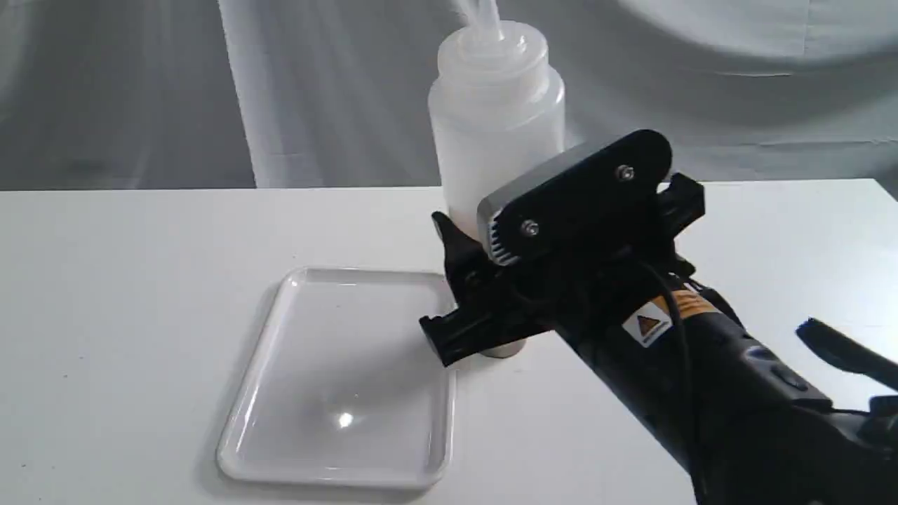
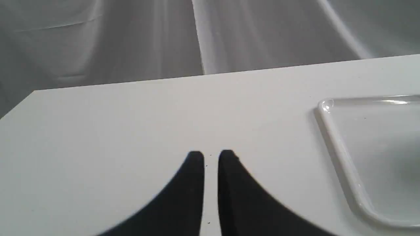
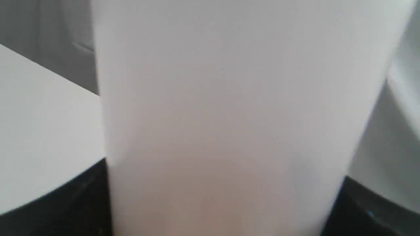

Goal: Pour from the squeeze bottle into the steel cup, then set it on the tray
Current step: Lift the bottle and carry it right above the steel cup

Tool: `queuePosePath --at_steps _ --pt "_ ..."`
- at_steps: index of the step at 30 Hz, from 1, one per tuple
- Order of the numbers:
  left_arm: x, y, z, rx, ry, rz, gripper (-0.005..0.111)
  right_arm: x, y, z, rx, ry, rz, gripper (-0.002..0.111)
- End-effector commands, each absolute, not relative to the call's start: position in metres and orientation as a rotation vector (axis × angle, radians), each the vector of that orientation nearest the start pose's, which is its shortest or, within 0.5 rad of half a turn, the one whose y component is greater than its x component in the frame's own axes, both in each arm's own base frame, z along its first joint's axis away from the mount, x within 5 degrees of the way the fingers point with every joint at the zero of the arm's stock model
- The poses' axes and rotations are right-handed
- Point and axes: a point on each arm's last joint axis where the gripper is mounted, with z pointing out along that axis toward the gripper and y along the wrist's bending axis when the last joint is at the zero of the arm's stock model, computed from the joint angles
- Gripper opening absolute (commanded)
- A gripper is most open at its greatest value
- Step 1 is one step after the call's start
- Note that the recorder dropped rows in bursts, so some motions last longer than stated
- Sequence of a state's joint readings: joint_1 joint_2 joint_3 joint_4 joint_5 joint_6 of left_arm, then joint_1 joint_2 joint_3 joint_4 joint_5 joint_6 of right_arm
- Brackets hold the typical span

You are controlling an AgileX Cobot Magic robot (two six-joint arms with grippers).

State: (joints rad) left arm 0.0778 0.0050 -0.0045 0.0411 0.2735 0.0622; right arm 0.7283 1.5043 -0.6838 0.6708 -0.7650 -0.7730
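Bottle [image 1: 494,119] is held upright above the tabletop [image 1: 140,280] at frame centre, just right of the tray [image 1: 330,479]; right tool [image 1: 561,207] grips it low, left tool [image 2: 211,157] sits closed, empty. Cup unseen. Carry straight, avoid squeezing early, keep nozzle up.

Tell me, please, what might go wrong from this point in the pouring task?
1. The right gripper clasps the squeeze bottle near its base, so the tall bottle may lean or slip when moved.
2. The jaws press on a soft wall, so its contents could squirt out early.
3. The gripper hangs just beside the tray and might knock its rim.
The steel cup shows in no view, so the aim cannot be checked.
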Motion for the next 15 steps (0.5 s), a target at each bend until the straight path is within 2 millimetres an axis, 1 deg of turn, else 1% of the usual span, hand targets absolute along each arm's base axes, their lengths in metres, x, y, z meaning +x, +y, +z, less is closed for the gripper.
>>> queuePosePath --at_steps 1,6,8,11,15 --pt "0.055 0.005 0.189 0.009 1.751 0.141 0.008 0.251 0.164 0.258 -0.431 1.540 -0.039 0.000" --pt "0.055 0.005 0.189 0.009 1.751 0.141 0.008 0.249 0.163 0.262 -0.411 1.534 -0.019 0.000" --pt "0.055 0.005 0.189 0.009 1.751 0.141 0.008 0.251 0.160 0.265 -0.404 1.525 -0.022 0.000" --pt "0.055 0.005 0.189 0.009 1.751 0.141 0.008 0.254 0.148 0.274 -0.361 1.498 -0.012 0.000" --pt "0.055 0.005 0.189 0.009 1.751 0.141 0.008 0.253 0.136 0.292 -0.343 1.423 0.017 0.000"
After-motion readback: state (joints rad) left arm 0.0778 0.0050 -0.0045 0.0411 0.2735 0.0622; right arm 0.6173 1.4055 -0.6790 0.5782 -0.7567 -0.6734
